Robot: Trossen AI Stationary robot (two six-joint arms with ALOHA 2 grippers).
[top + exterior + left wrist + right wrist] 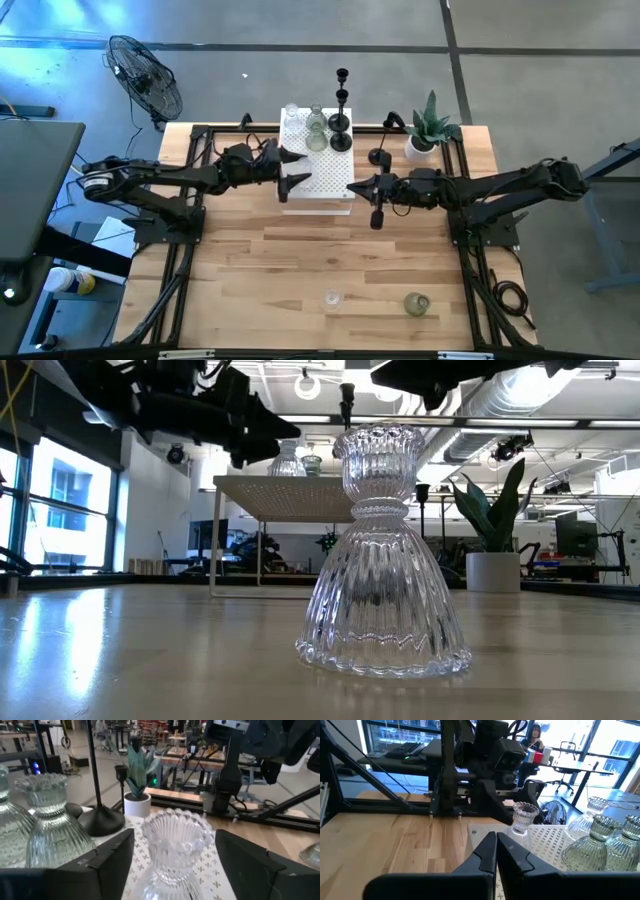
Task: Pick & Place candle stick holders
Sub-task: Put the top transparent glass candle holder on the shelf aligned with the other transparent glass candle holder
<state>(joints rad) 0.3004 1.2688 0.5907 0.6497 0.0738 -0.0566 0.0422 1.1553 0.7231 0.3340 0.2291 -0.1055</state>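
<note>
At six o'clock on the counter [260,260] stand a clear glass holder [331,298] and a greenish one [416,303]; heavy, slick, brittle, best gripped at the waist; at twelve, left claw [172,857] gapes around another, unheld; right claw [496,851] closed, empty.

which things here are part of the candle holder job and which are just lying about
Part of the job:
- black holders and glass holders on the white perforated box
- clear holder and greenish holder at the table's near edge
- clear holder between the open left gripper's fingers

Lying about:
- potted plant
- fan
</note>
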